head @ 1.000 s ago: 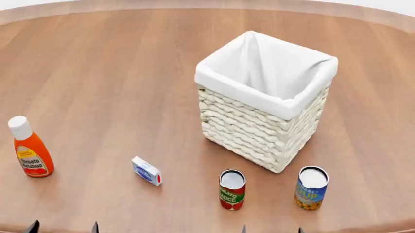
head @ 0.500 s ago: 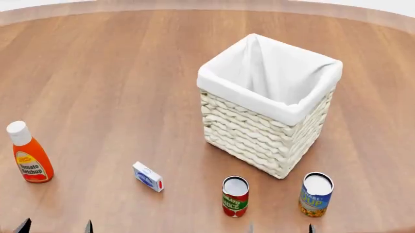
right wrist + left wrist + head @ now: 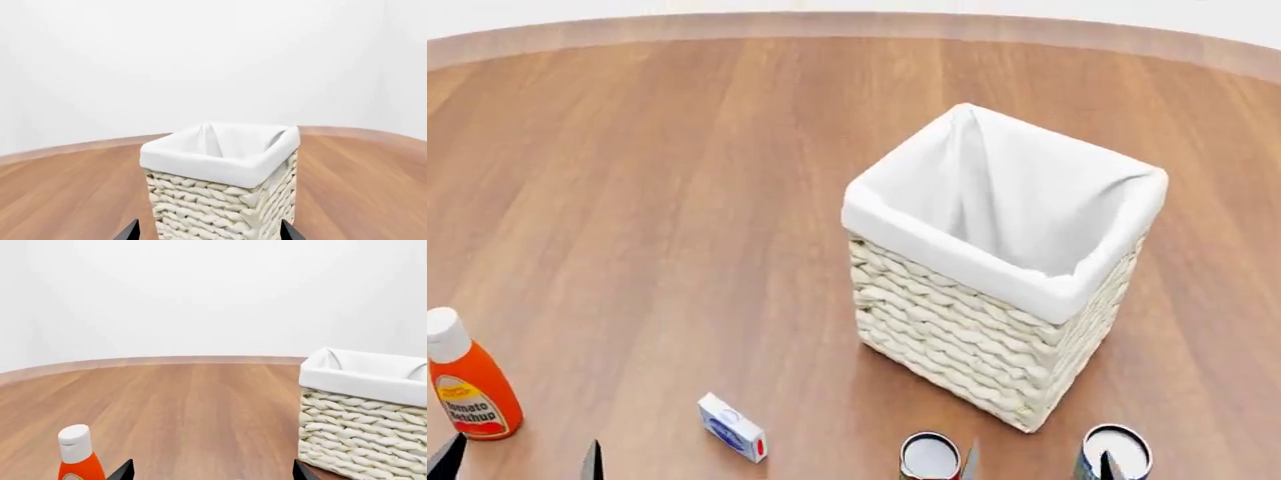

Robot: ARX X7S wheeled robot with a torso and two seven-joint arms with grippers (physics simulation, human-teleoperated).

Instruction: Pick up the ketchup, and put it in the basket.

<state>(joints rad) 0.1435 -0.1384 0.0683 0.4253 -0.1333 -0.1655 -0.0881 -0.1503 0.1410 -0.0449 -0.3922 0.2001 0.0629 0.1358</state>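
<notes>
Ketchup (image 3: 467, 385): orange-red plastic bottle, white cap, upright on wood-grain desk (image 3: 667, 200), far left. Basket (image 3: 1001, 290): square cream wicker, white cloth liner, well apart. Left hand (image 3: 518, 462), right hand (image 3: 1038, 468): tips spread wide, empty.

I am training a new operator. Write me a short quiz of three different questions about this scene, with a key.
1. True or false: the ketchup already lies inside the basket.
2. Which arm is nearer to the ketchup in the head view? A) left B) right
3. Fill in: the small box lies between the ketchup and a ____.

Key
1. False. It stands upright on the table, apart from the basket.
2. A. The left gripper shows just beside the bottle, jaws apart and empty; the right gripper is below the basket.
3. Can.
</notes>
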